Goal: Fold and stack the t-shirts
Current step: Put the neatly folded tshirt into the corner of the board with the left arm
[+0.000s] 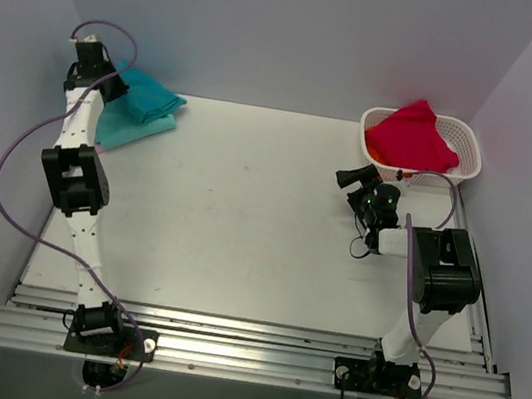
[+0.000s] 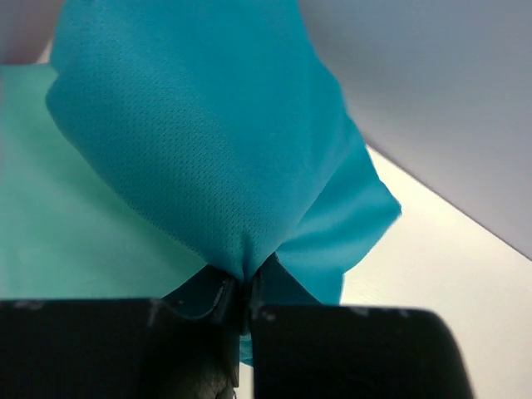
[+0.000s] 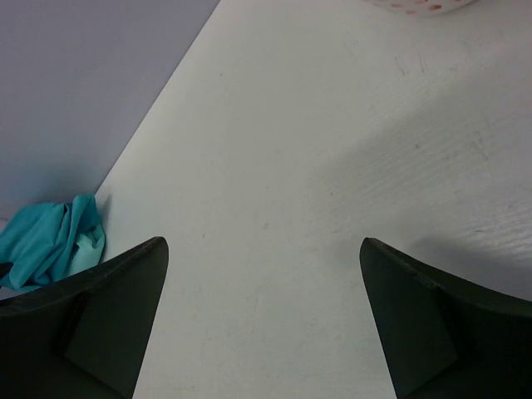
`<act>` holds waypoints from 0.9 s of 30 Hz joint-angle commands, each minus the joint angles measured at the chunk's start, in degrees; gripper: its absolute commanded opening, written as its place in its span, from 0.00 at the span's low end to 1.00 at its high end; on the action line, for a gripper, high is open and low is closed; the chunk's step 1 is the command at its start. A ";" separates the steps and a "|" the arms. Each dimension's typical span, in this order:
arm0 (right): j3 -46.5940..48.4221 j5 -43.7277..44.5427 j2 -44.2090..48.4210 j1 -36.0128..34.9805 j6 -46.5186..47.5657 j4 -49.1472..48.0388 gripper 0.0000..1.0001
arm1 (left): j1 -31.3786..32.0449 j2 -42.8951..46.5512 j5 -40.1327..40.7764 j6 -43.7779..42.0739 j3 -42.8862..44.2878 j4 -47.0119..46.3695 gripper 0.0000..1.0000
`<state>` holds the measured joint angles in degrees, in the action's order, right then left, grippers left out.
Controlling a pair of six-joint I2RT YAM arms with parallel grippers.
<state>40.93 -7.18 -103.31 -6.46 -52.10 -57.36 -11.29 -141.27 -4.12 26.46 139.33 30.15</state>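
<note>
The deep teal t-shirt [image 1: 149, 95] lies bunched on the folded mint-green t-shirt [image 1: 133, 130] at the table's far left corner. My left gripper [image 1: 105, 83] is shut on a pinch of the teal t-shirt [image 2: 208, 141], which bulges up from the jaws, with the mint-green t-shirt [image 2: 50, 233] underneath. The pink t-shirt [image 1: 411, 131] is heaped in the white basket [image 1: 469, 161] at the far right. My right gripper [image 1: 355, 181] hangs just left of the basket, open and empty. In the right wrist view the right gripper [image 3: 262, 243] spans bare table.
Grey walls close in the table on the left, back and right. The basket's rim [image 3: 424, 7] shows at the top of the right wrist view, and the teal t-shirt [image 3: 41, 245] sits far off by the wall. Aluminium rails [image 1: 243, 343] run along the near edge.
</note>
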 commanded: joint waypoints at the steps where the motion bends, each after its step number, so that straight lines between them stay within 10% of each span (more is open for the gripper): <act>1: 1.52 -3.18 -1.46 0.04 -1.60 -4.78 0.95 | -3.20 7.76 2.01 1.92 -9.29 -2.81 0.11; 2: 1.70 -3.37 -1.81 -0.04 -1.43 -4.78 0.95 | -3.47 8.20 2.79 2.54 -10.47 -2.03 0.25; 3: 1.79 -3.80 -1.90 0.04 -1.60 -4.86 0.95 | -3.65 8.21 6.46 4.20 -11.00 -0.29 0.65; 5: 1.70 -3.98 -2.07 -0.05 -1.61 -4.95 0.95 | -4.70 7.59 8.95 6.14 -11.01 5.58 0.92; 14: 1.00 -5.74 -2.69 -0.75 -2.84 -7.32 0.95 | -9.45 7.40 0.43 11.51 -19.79 5.02 0.94; 27: 3.97 0.84 5.13 -6.97 3.83 3.03 0.97 | -4.89 46.33 1.03 11.87 -47.12 -20.03 0.94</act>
<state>41.12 -9.45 -103.39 -10.87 -52.10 -57.76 -17.50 -103.81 -4.32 39.27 93.93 20.32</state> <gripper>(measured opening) 0.964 0.940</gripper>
